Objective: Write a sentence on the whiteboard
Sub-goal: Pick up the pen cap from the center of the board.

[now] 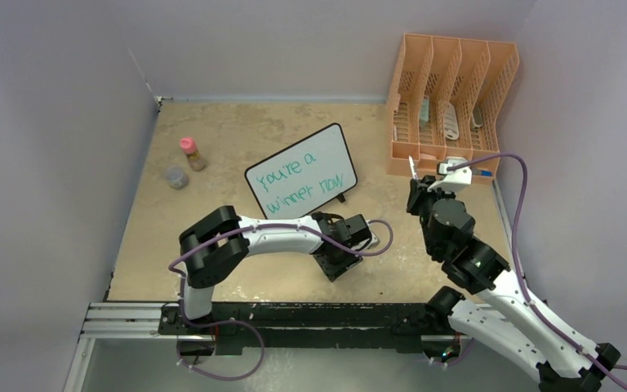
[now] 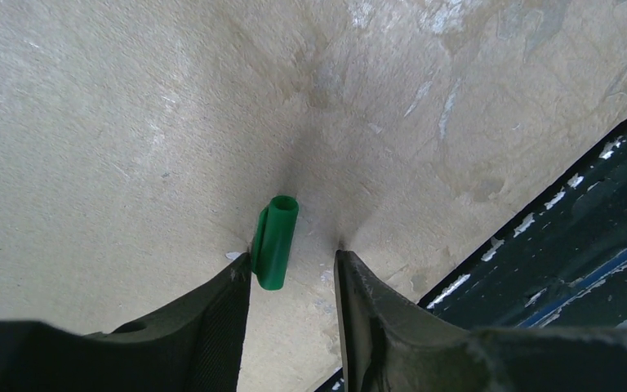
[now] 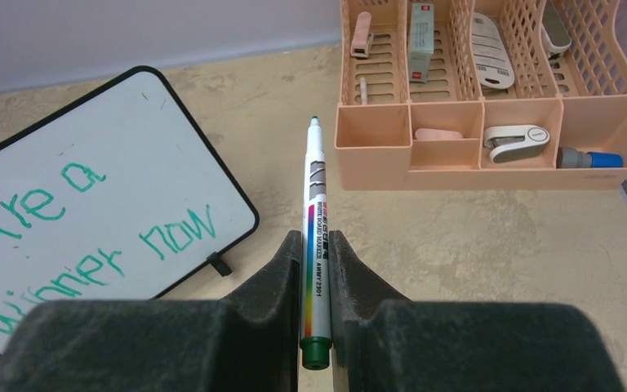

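The small rectangular whiteboard (image 1: 328,149) with its thin black frame stood propped on the mottled beige tabletop (image 1: 237,122), near the middle and turned at a slant. The sentence (image 1: 298,181), in teal-green marker lettering, ran across it in two sloping lines and read "You're a winner now".

The left tool (image 2: 294,260) pointed down at the tabletop just in front of the board. Its jaws stood partly apart. Between them lay a short green plastic marker cap (image 2: 275,242), resting on the tabletop. The cap sat against one finger (image 2: 233,302), with a clear gap to the other, so it was not clamped.

The right tool (image 3: 317,238) was raised to the right of the board, in front of the orange plastic file rack (image 1: 502,82) at the far right corner. Its jaws were closed on a slim white whiteboard marker (image 3: 315,175) with a rainbow stripe. The marker's uncapped tip pointed away from the wrist and its green end showed below the fingers.

At the far left of the tabletop, well apart from the board, stood a small bottle with a pink cap (image 1: 191,153). A squat grey jar (image 1: 177,177) sat near it.
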### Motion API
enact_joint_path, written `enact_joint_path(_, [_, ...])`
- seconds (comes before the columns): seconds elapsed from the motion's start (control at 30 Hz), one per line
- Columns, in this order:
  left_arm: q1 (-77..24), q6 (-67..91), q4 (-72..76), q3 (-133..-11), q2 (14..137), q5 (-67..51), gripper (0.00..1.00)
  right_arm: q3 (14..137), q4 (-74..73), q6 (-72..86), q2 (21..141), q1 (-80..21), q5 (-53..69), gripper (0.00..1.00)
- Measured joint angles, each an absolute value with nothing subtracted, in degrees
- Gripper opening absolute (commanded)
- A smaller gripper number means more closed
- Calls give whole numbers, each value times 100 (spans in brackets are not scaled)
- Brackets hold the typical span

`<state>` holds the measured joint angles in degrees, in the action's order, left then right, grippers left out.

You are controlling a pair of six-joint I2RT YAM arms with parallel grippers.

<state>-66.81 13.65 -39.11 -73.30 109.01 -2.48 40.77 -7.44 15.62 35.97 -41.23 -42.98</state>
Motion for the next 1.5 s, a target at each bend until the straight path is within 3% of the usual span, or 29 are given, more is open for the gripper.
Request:
enact_joint_path(0.5, [-6681, 1369, -4045, -7474, 11032, -246, 33, 4077, -742, 1562, 3590, -4123, -4298, 0])
enact_joint_path(0.8, [-6678, 1369, -4147, -7640, 11161, -152, 17, 4077, -742, 1562, 3605, -4123, -4296, 0])
enact_joint_path(1.0, [-6678, 1385, -4174, -7662, 11161, -126, 0, 4077, -744, 1562, 3612, -4123, -4292, 0])
enact_joint_path(1.5, [-6287, 1382, -4180, -7509, 10565, 30, 0, 4558, -1229, 1671, 3868, -4123, -3903, 0])
